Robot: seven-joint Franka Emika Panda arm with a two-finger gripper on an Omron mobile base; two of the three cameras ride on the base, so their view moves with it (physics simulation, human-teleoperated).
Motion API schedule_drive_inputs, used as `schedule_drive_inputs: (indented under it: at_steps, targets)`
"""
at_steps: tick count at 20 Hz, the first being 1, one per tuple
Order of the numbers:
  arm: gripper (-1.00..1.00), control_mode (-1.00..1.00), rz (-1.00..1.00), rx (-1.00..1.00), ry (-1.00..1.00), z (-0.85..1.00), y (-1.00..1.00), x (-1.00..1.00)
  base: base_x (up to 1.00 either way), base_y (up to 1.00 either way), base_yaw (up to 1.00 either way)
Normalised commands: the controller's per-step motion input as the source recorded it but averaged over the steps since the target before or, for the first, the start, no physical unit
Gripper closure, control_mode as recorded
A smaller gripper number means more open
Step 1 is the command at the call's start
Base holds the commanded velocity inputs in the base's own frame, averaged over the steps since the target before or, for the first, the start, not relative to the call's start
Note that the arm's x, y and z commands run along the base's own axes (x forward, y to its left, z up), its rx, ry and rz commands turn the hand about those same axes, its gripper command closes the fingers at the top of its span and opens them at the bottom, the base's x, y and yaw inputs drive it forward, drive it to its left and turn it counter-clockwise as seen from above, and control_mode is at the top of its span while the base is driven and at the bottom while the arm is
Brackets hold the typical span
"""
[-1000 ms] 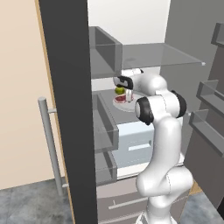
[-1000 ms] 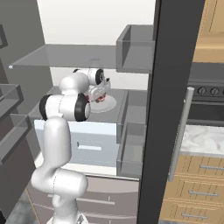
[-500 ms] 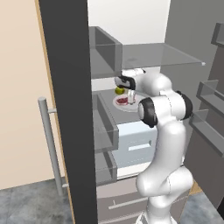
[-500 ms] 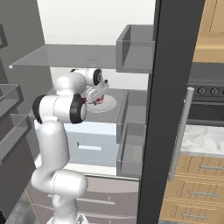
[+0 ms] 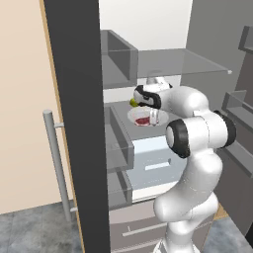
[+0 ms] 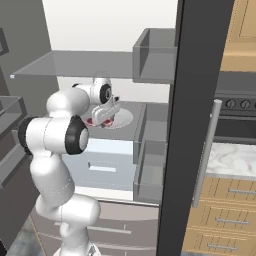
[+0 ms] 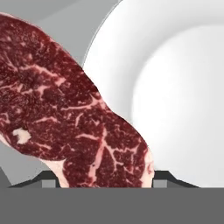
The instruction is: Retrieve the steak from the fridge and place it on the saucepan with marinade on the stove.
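Steak (image 7: 74, 118) is held in the gripper, partly over the white plate (image 7: 175, 87), inside the fridge (image 5: 163, 64). The gripper (image 5: 152, 117) is closed on the steak. It should keep hold of the steak's end and carry it out of the fridge.

From my remote station I look into a rendered home kitchen: a steel fridge (image 5: 79, 123) stands open on a white interior with a glass shelf (image 5: 197, 62), door bins and drawers, and a raw steak (image 7: 65, 113) hangs in the gripper, partly over a white plate (image 7: 175, 87). To the right I see the stove (image 6: 237, 107) with its round knobs, set beside a marble-topped counter (image 6: 232, 160) over light wooden drawers (image 6: 225, 215), with a wooden cabinet (image 6: 245, 30) above and grey floor tiles (image 5: 34, 230) below.
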Motion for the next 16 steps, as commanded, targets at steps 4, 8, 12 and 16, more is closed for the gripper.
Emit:
schedule_drive_inputs:
  at_steps: [4,8,12,16]
  targets:
    - [1.0,-1.0,0.0,0.0,-0.05,0.22,0.0,-0.84,0.0,0.0,0.0]
    - [1.0,-1.0,0.0,0.0,-0.07,0.36,0.0,-0.79,0.0,0.0,0.0]
    - [1.0,-1.0,-0.03,0.0,-0.09,0.66,0.0,-0.72,0.0,0.0,0.0]
    - [1.0,-1.0,-0.03,0.0,-0.14,0.68,0.0,-0.78,0.0,0.0,0.0]
